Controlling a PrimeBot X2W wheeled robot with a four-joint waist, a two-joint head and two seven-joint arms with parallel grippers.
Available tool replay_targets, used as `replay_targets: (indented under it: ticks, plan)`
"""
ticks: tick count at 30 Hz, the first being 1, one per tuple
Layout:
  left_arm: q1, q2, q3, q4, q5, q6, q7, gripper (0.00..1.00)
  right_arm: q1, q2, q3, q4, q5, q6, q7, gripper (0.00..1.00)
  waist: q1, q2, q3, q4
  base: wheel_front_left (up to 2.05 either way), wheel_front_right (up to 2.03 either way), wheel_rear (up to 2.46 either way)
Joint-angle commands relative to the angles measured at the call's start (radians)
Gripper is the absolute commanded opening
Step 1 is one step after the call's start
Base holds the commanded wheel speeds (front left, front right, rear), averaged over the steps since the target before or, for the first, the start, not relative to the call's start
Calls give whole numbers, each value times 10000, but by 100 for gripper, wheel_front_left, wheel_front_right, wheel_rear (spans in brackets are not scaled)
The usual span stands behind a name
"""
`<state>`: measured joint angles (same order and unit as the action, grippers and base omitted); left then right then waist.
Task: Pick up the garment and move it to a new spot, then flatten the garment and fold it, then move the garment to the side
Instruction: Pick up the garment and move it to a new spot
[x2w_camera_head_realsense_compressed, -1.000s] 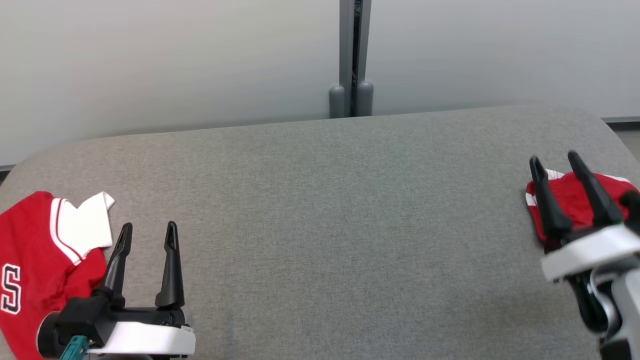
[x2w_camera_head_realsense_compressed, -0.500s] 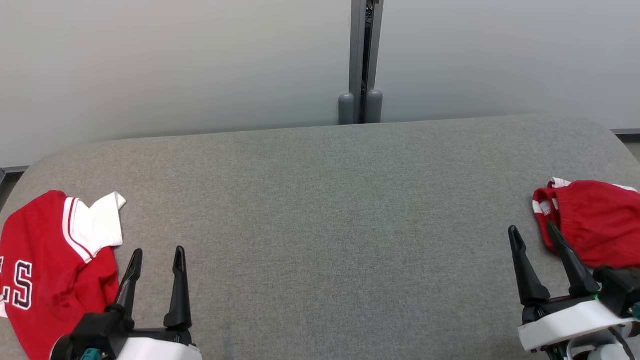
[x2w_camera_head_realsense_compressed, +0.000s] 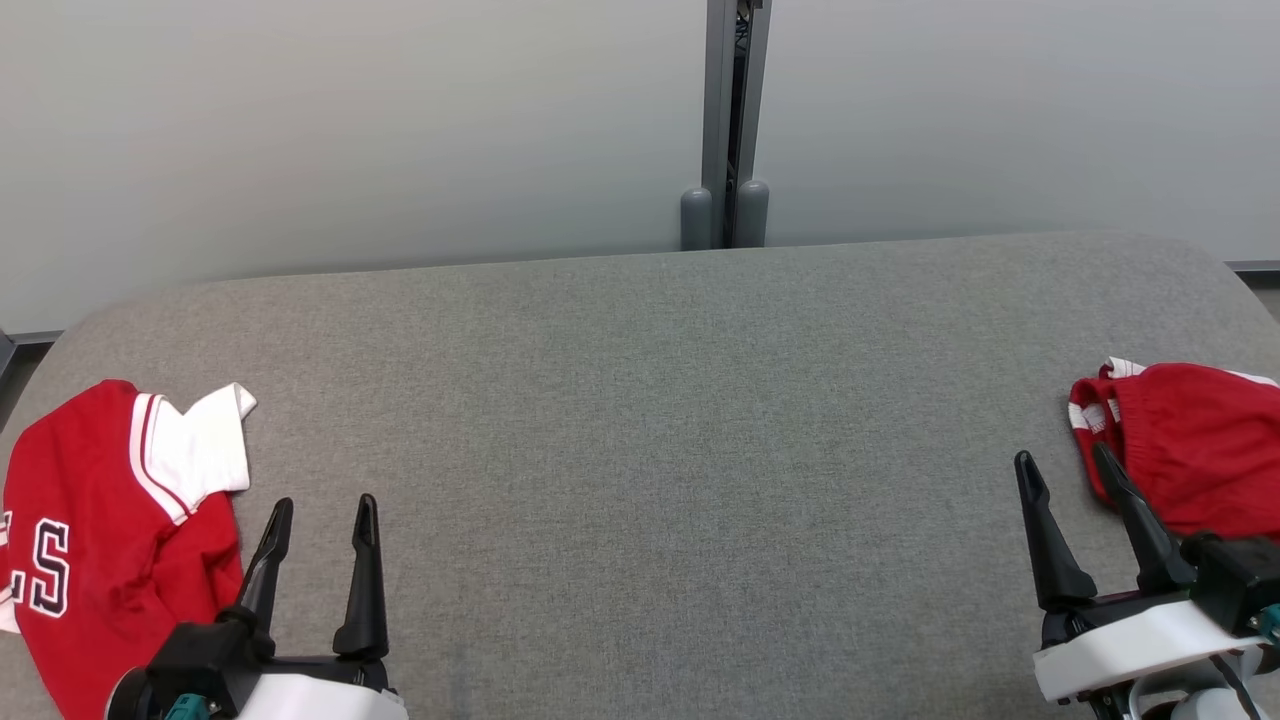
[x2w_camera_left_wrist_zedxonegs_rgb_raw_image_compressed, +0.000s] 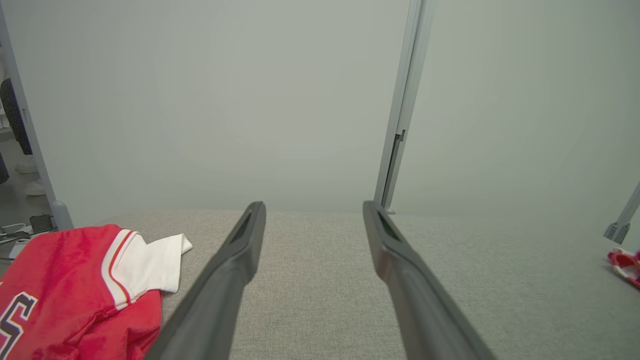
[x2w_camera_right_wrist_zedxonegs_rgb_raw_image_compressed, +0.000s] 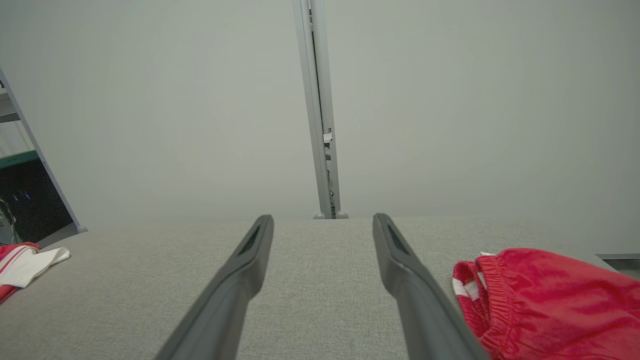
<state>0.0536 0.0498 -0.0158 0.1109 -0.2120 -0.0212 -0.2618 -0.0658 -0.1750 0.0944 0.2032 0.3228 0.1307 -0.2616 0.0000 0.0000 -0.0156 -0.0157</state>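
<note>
A red jersey (x2w_camera_head_realsense_compressed: 90, 540) with a white sleeve and dark lettering lies crumpled at the table's left end, also in the left wrist view (x2w_camera_left_wrist_zedxonegs_rgb_raw_image_compressed: 75, 290). Red shorts (x2w_camera_head_realsense_compressed: 1190, 450) with a white-striped waistband lie bunched at the right end, seen close in the right wrist view (x2w_camera_right_wrist_zedxonegs_rgb_raw_image_compressed: 545, 300). My left gripper (x2w_camera_head_realsense_compressed: 325, 503) stands open just right of the jersey, nothing between its fingers (x2w_camera_left_wrist_zedxonegs_rgb_raw_image_compressed: 314, 205). Just left of the shorts my right gripper (x2w_camera_head_realsense_compressed: 1061, 455) is open and empty too (x2w_camera_right_wrist_zedxonegs_rgb_raw_image_compressed: 323, 217), its right finger at the waistband's edge.
The grey fabric-covered table (x2w_camera_head_realsense_compressed: 650, 450) spreads wide between the two garments. Pale wall panels rise behind it, joined by a grey post (x2w_camera_head_realsense_compressed: 735, 120). Rounded table corners sit at the far left and far right.
My right gripper has drawn back toward me, from over the shorts to just left of them, still open. The camera has shifted a little. The garments lie as before.
</note>
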Motion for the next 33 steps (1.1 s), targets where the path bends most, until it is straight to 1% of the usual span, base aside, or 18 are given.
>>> replay_targets:
  ticks: [1, 10, 16, 22, 33]
  plan:
    - [-155, 23, 0, -9, -9, -39, -44, 100, 34, -14, -53, -19, -61, 3, -46, 100, 0, 0, 2, 1, 0, 0, 0]
    - [-220, 23, -66, 7, -43, 10, -44, 100, 80, -9, -93, 90, -89, 3, -46, 100, 0, 0, 3, 97, 0, 0, 0]
    - [-253, 29, 59, 95, -7, 19, -44, 100, 80, 46, -35, 37, -84, 3, -47, 100, 0, 0, -24, 497, 0, 0, 0]
    - [-365, 31, 223, 180, 91, -53, -46, 100, -6, 60, 223, 121, 48, 3, -47, 100, 0, 0, 45, 1397, 0, 0, 0]
    - [-457, 23, 264, 123, -54, 57, -44, 100, -494, 75, 1013, 386, 304, 3, -36, 100, 0, 0, 244, 3309, 0, 0, 0]
